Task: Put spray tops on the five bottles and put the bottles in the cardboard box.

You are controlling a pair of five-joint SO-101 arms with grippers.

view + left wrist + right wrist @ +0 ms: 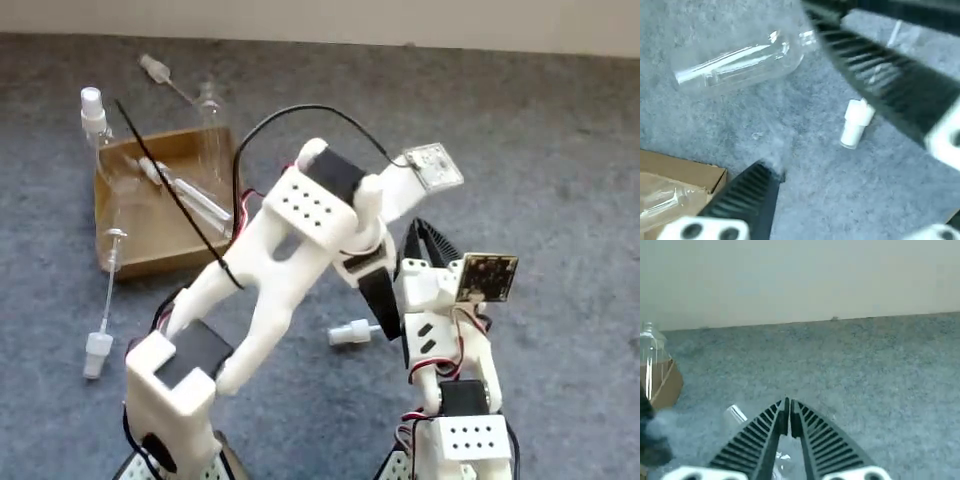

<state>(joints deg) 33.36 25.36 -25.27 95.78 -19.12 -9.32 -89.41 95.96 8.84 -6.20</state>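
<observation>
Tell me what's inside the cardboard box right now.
Clear bottles lie inside the cardboard box; one shows a white spray top. Their count is unclear, since a black cable and an arm cover part of it.

Mottled blue-grey carpet surface (560, 150). Brown cardboard box (150, 262). Clear colourless bottle (735, 62), white spray top (856, 123). White arm (265, 300) with black motor block (335, 175), thin black cable (175, 190). Right fingers (812, 440) black, ribbed. Wall (790, 275) pale cream.
</observation>
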